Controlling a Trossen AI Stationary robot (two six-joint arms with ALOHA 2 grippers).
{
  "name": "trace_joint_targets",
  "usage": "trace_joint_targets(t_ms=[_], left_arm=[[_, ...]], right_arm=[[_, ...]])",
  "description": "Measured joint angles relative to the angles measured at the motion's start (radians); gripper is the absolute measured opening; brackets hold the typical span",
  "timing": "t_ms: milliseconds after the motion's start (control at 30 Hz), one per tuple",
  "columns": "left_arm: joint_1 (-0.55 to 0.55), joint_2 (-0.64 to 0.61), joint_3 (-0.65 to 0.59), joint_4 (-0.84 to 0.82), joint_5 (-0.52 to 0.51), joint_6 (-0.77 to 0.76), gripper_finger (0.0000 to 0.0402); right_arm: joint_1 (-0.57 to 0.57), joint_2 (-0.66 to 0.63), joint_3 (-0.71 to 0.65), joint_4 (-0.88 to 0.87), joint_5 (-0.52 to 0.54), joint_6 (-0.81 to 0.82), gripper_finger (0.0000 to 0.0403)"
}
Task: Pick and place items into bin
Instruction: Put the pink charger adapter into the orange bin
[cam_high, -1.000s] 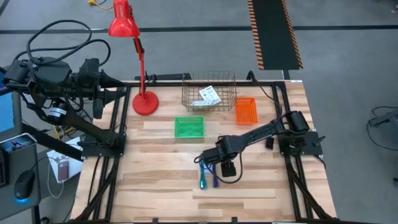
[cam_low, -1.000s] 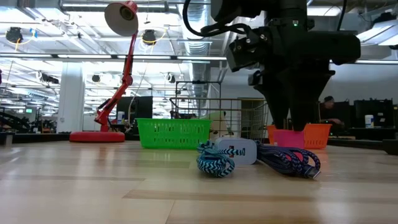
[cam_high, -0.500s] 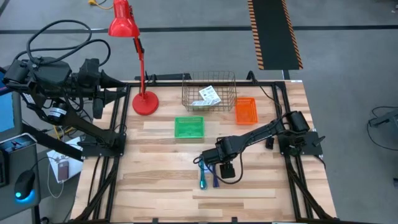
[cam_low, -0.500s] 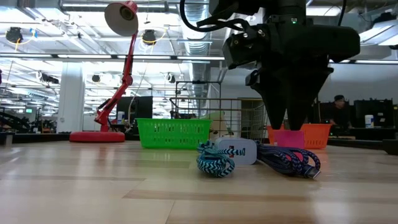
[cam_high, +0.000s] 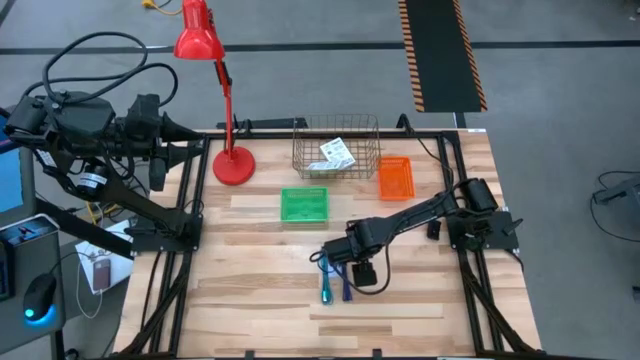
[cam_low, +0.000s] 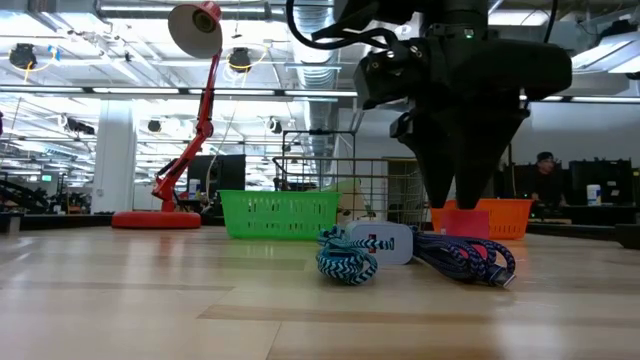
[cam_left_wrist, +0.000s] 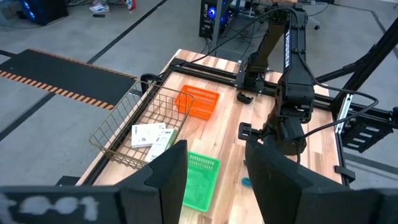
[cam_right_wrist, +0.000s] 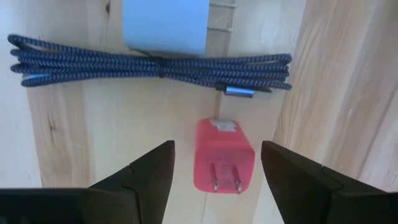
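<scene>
My right gripper (cam_right_wrist: 216, 149) hangs open, pointing down, over a small pink-red plug block (cam_right_wrist: 224, 155) that lies flat on the table; one finger stands on each side of it, not touching. In the low view the block (cam_low: 465, 222) shows just below the fingertips. A coiled dark blue cord (cam_right_wrist: 155, 65) and a pale blue-grey block (cam_right_wrist: 165, 22) lie beside it. A teal-green coiled cord (cam_high: 327, 288) lies to their left. A white printed packet (cam_high: 337, 153) lies in the wire basket (cam_high: 300, 160). My left gripper (cam_left_wrist: 214, 186) waits open beyond the table's left edge.
A green bin (cam_high: 304, 205) stands in front of the wire basket and an orange bin to the basket's right on the table's far half. A red desk lamp (cam_high: 232, 165) stands at the far left. Bare wood lies along the near edge and on the left half.
My right gripper has edged a little toward the table's left above the pink-red block, staying open. The block and cords lie where they were.
</scene>
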Motion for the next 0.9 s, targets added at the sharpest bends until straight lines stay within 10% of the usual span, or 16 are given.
trace_joint_targets(t_ms=[900], left_arm=[[0.0,0.0,0.0,0.0,0.024,-0.008,0.0151]], right_arm=[[-0.021,0.0,0.0,-0.03,-0.026,-0.029,0.0235]])
